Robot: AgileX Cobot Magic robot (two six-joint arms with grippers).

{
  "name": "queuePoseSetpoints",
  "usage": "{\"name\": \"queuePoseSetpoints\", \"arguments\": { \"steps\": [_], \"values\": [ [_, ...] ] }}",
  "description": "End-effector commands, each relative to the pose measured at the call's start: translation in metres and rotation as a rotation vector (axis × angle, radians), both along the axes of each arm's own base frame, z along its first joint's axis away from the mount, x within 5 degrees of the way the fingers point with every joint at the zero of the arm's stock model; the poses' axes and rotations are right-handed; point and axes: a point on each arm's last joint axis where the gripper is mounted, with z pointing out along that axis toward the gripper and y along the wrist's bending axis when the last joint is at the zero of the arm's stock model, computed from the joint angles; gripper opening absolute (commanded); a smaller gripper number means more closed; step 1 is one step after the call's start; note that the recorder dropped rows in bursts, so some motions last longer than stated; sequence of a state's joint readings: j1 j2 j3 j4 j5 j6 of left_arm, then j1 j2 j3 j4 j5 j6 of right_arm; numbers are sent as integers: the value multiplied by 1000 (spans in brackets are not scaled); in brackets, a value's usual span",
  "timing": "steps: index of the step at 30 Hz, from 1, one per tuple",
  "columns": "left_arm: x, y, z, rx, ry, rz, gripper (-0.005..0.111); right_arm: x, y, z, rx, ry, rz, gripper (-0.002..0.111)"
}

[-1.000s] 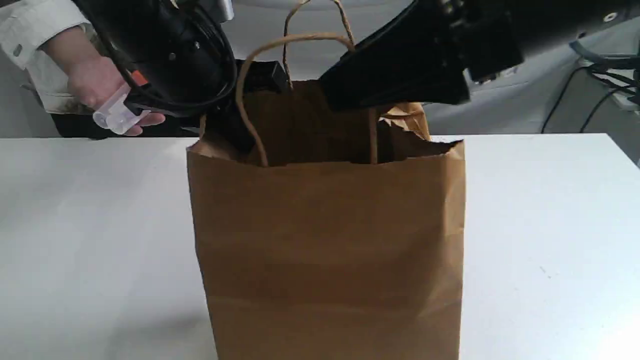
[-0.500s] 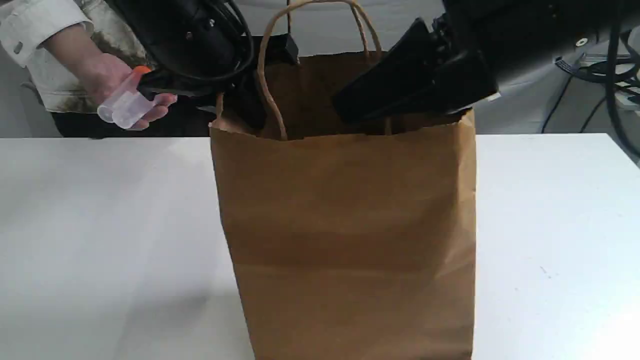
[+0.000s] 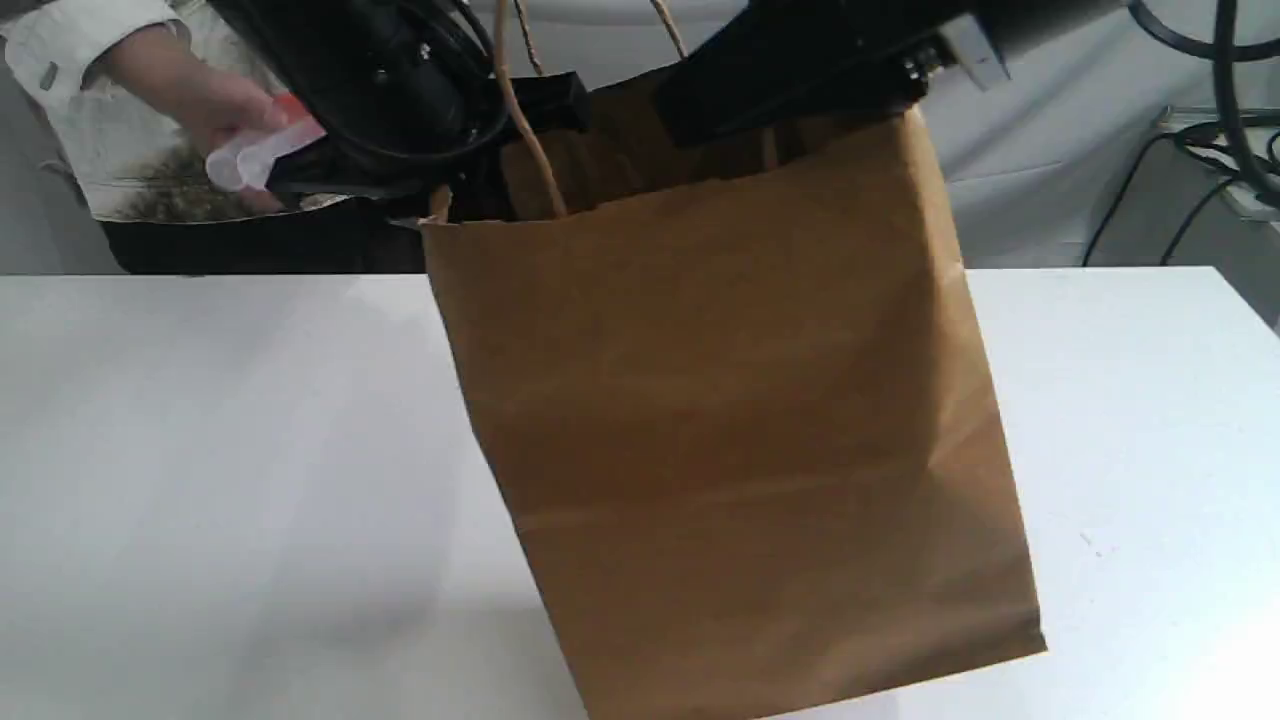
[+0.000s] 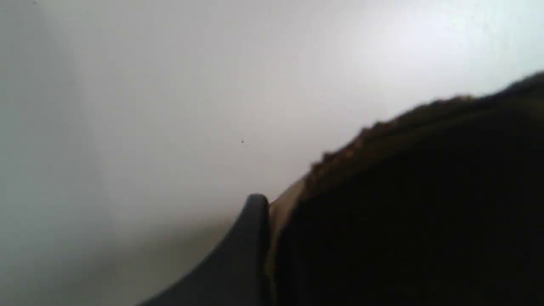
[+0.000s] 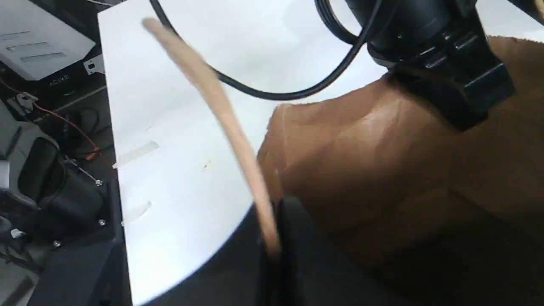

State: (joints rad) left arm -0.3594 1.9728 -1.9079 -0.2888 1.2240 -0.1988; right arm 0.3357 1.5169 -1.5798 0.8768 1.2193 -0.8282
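the paper bag [image 3: 730, 430] is held tilted over the counter [image 3: 200, 450], and its mouth is stretched open because the rim is pinched at two sides: the jaws of the left gripper [image 3: 475, 200] and the right gripper [image 3: 720, 110] are clenched on the paper. a clear tube [image 3: 255, 155] is held behind by a person's hand [image 3: 215, 100].

Colours: paper bag [image 3: 730, 400] plain kraft brown; twine handle [image 3: 525, 130] lighter tan. Bench [image 3: 200, 450] plain white. Left gripper [image 3: 470, 195] and right gripper [image 3: 700, 110] black. Bottle [image 3: 250, 160] clear, orange-red cap. Sleeve [image 3: 60, 40] off-white.
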Motion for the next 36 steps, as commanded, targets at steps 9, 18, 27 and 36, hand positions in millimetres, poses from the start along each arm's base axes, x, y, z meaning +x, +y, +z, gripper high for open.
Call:
{"name": "queuePoseSetpoints", "arguments": {
  "steps": [9, 18, 27, 36],
  "values": [
    [-27, 11, -48, -23, 224, 14, 0, 48, 24, -13, -7, 92, -43, 0],
    [-27, 11, -47, -26, 224, 19, 0, 85, 31, -22, -1, 108, -82, 0],
    [-27, 10, -48, -36, 230, 20, 0, 112, -12, -25, 92, 172, -206, 0],
    [-27, 11, -48, -34, 229, 19, 0, 115, -18, -22, 148, 168, -200, 0]
  ]
}}
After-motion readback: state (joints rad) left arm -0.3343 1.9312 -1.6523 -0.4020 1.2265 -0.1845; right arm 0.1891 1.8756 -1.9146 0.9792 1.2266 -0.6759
